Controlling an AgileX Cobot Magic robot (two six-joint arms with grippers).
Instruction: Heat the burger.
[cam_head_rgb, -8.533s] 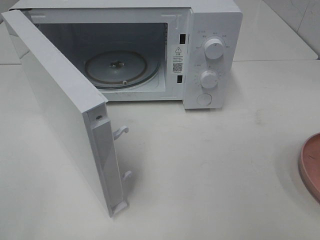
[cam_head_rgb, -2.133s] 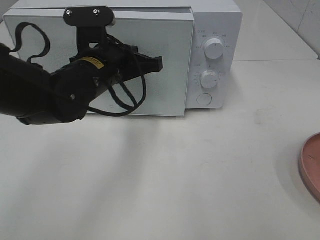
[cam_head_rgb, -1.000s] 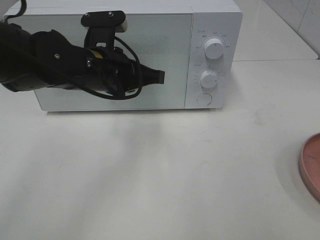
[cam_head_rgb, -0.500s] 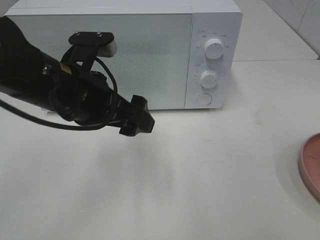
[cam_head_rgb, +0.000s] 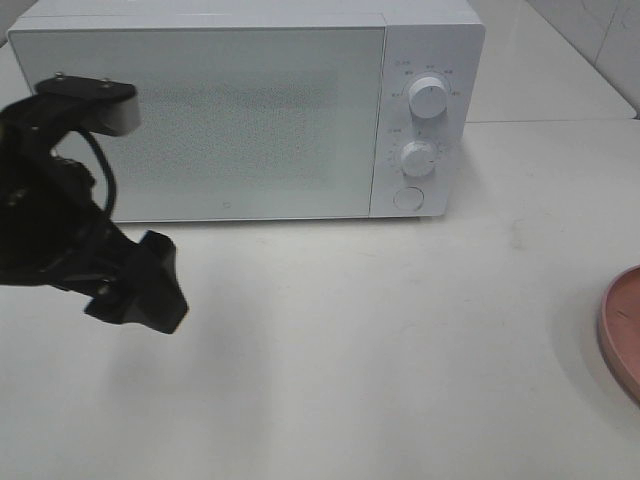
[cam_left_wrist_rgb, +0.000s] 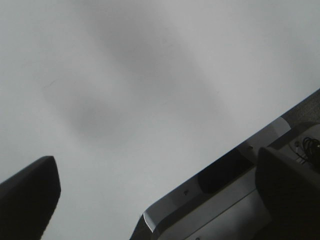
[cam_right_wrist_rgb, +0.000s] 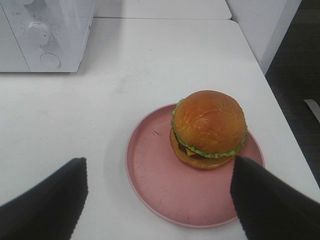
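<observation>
Burger on pink plate, microwave markings unreadable, both tools wide, empty.

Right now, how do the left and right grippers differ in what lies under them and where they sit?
The left gripper hangs over bare table in front of the closed microwave; the right gripper hovers over the pink plate holding the burger. The left shows in the high view, the right does not. Both are open and hold nothing.
</observation>
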